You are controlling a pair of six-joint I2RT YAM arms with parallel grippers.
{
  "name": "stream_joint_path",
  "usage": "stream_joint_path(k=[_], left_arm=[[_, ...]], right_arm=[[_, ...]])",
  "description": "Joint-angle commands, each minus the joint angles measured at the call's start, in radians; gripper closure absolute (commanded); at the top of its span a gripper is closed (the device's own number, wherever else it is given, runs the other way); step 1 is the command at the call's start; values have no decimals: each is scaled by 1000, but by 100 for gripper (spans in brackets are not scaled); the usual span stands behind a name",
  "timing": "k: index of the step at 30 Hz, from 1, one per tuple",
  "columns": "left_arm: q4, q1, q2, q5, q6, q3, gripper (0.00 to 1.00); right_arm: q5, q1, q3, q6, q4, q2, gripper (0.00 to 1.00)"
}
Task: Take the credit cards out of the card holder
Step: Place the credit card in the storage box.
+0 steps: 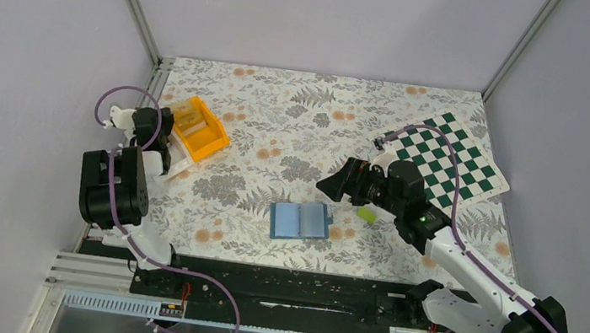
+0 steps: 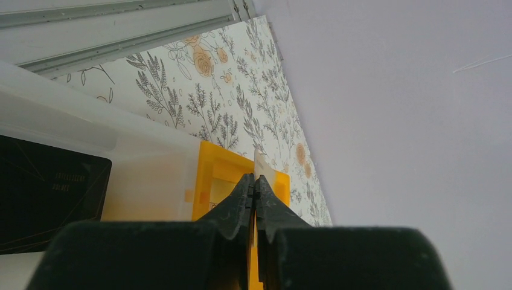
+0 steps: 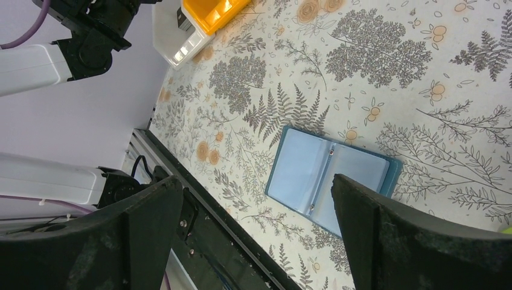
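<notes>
Floral cloth covers the table (image 1: pixel 297 124) between grey walls. From above, the card holder (image 1: pixel 299 221) lies open and flat near the front edge, pockets up. A lime-green object (image 1: pixel 367 214) lies on the cloth just to the right of it, not touching it. The right gripper (image 1: pixel 330 184) hangs just beyond the holder's far right corner. An orange bin (image 1: pixel 200 129) and a white bin (image 1: pixel 178 159) sit at the left, and a chessboard (image 1: pixel 445 158) at the far right.

At the left wrist, the left gripper (image 2: pixel 253 181) has its jaws pressed together over the orange bin's wall.

At the right wrist, the right gripper's jaws stand wide apart, with the open holder in view between them on the cloth below.
</notes>
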Motion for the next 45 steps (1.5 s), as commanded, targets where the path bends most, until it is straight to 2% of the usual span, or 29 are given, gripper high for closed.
stream_joint_path(k=[1,6,18,35,45], left_arm=[[87,-13,21,-1,50,44,100],[110,-19,45,17,29,40,100],[136,-29,-22,5,19,-39,100],[41,-51,54,-40,58,63,100],[40,-68,65,-52,89,62,100]], right_arm=[[-19,-18,54,-26,11,5,1],[-34,-28,65,-25,7,18,1],[-46,-34,76,-21,7,33,1],[-55,-48,73,-28,7,24,1],[-67,-60,73,-26,7,35,0]])
